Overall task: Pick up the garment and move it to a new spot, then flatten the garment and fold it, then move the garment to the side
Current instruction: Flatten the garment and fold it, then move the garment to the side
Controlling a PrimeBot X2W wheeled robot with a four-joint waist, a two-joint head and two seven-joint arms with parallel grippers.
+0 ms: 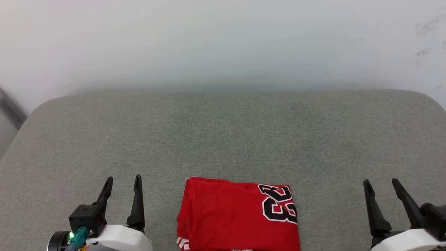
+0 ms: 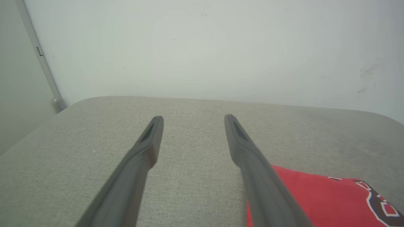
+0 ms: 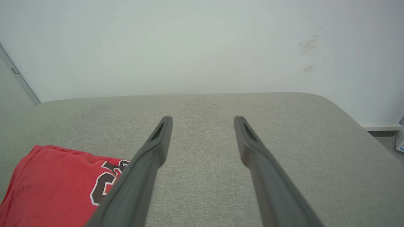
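Note:
The garment (image 1: 230, 216), a red shirt with a black white-outlined "23", lies folded into a compact rectangle at the near edge of the grey padded surface, centred between my arms. My left gripper (image 1: 123, 179) stands open to its left, empty, and apart from the cloth. To the right of the shirt, my right gripper (image 1: 381, 182) is open too, holding nothing. The left wrist view has the garment (image 2: 315, 198) at lower right, behind one finger. In the right wrist view the garment (image 3: 56, 186) sits at lower left, and the right gripper (image 3: 203, 119) spreads over bare fabric.
The grey fabric surface (image 1: 223, 139) stretches far ahead to a white wall (image 1: 223, 42). Its far corners are rounded. A grey vertical strip (image 2: 38, 53) runs down the wall at the far left.

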